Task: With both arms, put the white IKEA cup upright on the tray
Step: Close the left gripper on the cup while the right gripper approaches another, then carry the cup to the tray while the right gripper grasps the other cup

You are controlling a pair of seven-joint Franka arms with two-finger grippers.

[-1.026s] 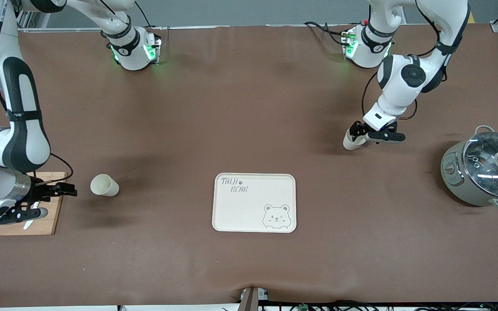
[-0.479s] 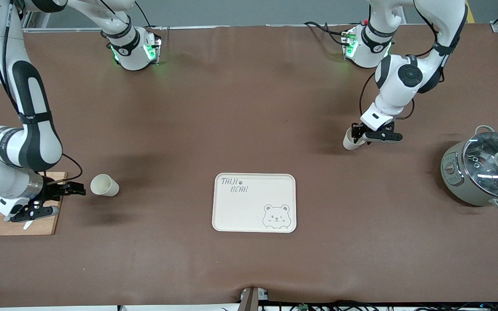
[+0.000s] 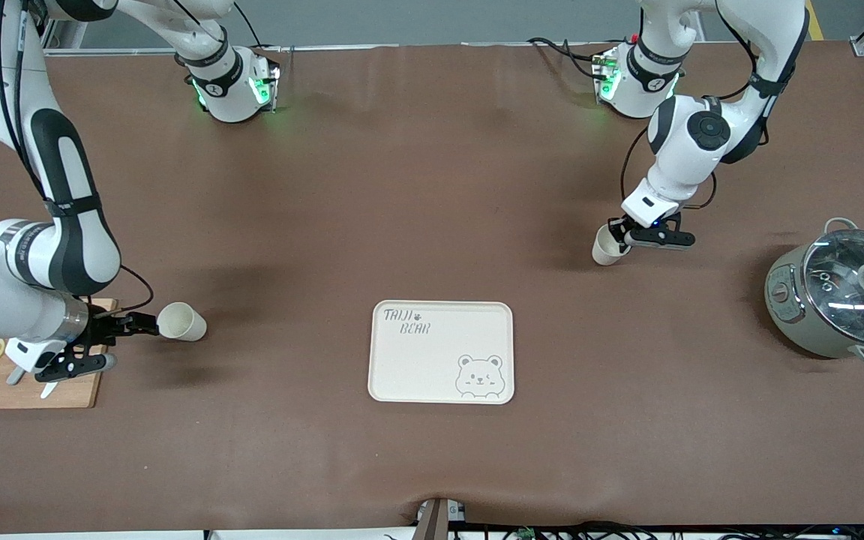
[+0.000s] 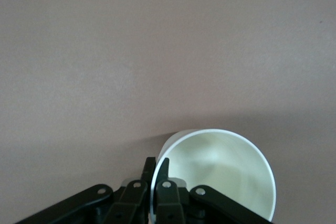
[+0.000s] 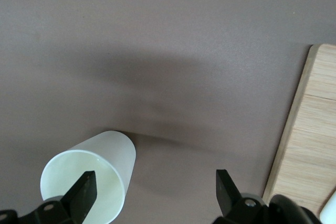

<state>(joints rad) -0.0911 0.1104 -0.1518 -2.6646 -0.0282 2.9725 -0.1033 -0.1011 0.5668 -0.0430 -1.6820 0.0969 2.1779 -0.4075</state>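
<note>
Two white cups are in view. One cup [image 3: 604, 250] is tilted over the table, toward the left arm's end. My left gripper [image 3: 618, 234] is shut on its rim, with one finger inside and one outside [image 4: 156, 169]; the cup's mouth shows in the left wrist view [image 4: 220, 174]. The other cup [image 3: 183, 323] lies on its side toward the right arm's end. My right gripper [image 3: 134, 343] is open at its mouth, one fingertip [image 5: 84, 190] in front of the opening of that cup [image 5: 107, 153]. The cream bear tray [image 3: 441, 375] lies bare, nearer the front camera.
A wooden cutting board [image 3: 64, 382] with lemon slices lies under the right wrist, and its edge shows in the right wrist view [image 5: 310, 140]. A grey pot with a glass lid [image 3: 841, 296] stands at the left arm's end.
My right gripper has moved off the cutting board toward the lying cup, and one finger now reaches its mouth. My left gripper has shifted slightly with its cup.
</note>
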